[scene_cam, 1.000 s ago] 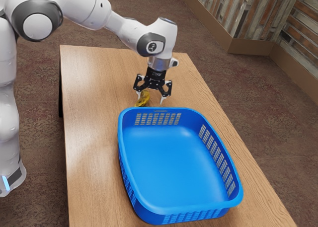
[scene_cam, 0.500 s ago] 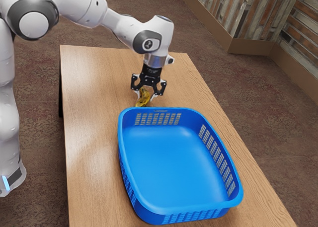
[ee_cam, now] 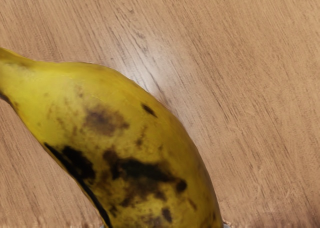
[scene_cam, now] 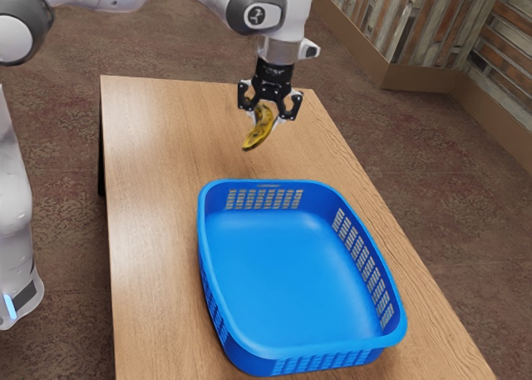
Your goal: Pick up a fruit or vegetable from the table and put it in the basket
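Observation:
My gripper [scene_cam: 268,120] is raised above the table, beyond the basket's far end in the exterior view. It is shut on a yellow banana [scene_cam: 260,133] with dark spots, which hangs tilted from between the fingers, off the tabletop. In the wrist view the banana [ee_cam: 125,133] looms large and close below my hand, its brown and black patches facing the camera. The blue basket [scene_cam: 291,272] stands on the table with nothing inside it.
The wooden table [scene_cam: 158,197] carries the basket near its edge at the exterior view's right. Slotted walls and a raised rim surround the basket. A wood-panelled wall [scene_cam: 416,22] rises beyond the floor.
The fingers have closed on the banana, and my hand has lifted it from the table, moving up and slightly toward the exterior view's right. The basket has stayed in place.

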Tool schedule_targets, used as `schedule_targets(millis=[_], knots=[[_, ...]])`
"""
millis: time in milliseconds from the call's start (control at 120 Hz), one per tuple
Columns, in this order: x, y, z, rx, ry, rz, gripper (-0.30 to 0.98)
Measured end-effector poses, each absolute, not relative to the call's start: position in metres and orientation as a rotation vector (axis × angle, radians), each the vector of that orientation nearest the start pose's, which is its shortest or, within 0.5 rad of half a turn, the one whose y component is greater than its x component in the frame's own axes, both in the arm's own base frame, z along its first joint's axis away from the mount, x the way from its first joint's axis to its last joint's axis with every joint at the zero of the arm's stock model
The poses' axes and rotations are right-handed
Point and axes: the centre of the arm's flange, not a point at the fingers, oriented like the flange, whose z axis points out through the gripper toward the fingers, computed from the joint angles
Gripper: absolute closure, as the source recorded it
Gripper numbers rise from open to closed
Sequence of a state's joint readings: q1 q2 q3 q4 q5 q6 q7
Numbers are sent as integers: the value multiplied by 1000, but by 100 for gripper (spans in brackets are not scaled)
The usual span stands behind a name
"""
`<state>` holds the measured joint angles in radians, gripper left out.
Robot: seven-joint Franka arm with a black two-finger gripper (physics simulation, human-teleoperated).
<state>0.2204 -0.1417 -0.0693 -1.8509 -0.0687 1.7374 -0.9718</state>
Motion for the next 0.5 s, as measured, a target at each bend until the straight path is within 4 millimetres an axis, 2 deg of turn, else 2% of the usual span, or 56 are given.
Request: schedule_targets(millis=[92,142,317,408,500], knots=[[512,6,612,-2785,-1584,-7,51],[509,-30,622,-2827,-1506,5,51],[486,-149,628,-2939,-1225,68,51],[478,-181,623,-2958,-1151,110,51],[474,-192,618,-2955,-1135,141,50]])
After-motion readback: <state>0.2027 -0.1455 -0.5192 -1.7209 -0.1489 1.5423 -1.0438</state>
